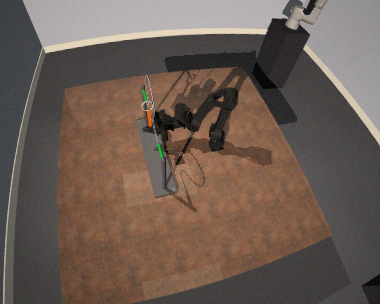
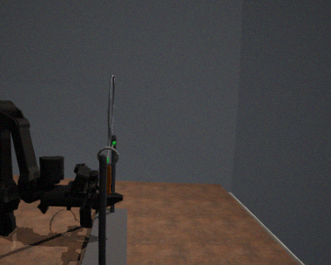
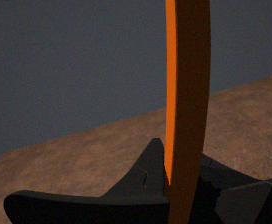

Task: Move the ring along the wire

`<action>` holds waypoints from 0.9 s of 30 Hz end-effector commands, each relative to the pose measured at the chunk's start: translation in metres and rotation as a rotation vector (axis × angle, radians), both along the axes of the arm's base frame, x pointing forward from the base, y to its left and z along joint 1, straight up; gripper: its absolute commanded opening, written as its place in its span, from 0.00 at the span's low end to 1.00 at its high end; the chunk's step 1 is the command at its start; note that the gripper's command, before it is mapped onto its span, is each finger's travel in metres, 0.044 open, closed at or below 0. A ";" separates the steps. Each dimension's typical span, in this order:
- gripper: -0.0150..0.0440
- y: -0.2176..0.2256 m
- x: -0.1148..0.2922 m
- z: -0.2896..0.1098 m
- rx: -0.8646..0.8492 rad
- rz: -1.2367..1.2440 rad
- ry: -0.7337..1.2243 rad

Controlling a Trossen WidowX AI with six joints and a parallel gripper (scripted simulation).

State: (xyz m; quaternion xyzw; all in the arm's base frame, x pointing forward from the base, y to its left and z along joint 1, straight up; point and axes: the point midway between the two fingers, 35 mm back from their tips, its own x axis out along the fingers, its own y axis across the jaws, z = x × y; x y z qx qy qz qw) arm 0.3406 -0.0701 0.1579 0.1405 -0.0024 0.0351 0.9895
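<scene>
The ring (image 1: 147, 105) (image 2: 108, 148) is around the wire close to the far post's green part (image 1: 144, 93) (image 2: 113, 143). Its orange handle (image 1: 149, 118) (image 2: 108, 180) (image 3: 187, 90) hangs down from it, tilted a little in the wrist view. My gripper (image 1: 155, 126) (image 2: 108, 198) (image 3: 161, 145) is shut on the lower end of the handle, well above the grey base plate (image 1: 154, 170) (image 2: 117, 235). The thin grey wire (image 1: 147, 80) (image 2: 111, 100) arches up above the ring. The second green part (image 1: 160, 150) lies nearer the near post (image 1: 164, 176) (image 2: 102, 209).
The arm's base (image 1: 216, 140) stands to the right of the wire stand on the brown table. A dark pedestal (image 1: 282, 50) with another robot stands at the back right. A dark box (image 1: 378, 287) is at the front right corner.
</scene>
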 end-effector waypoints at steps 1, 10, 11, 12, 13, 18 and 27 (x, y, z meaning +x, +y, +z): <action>0.00 0.012 -0.001 0.005 0.074 0.001 -0.002; 0.00 0.028 -0.008 0.013 0.179 0.024 0.053; 0.00 0.030 -0.009 0.014 0.192 0.029 0.063; 0.00 0.031 -0.010 0.015 0.204 0.033 0.072; 0.00 0.033 -0.011 0.016 0.217 0.038 0.081; 0.00 0.043 -0.018 0.023 0.286 0.064 0.131; 0.00 0.060 -0.033 0.039 0.430 0.126 0.231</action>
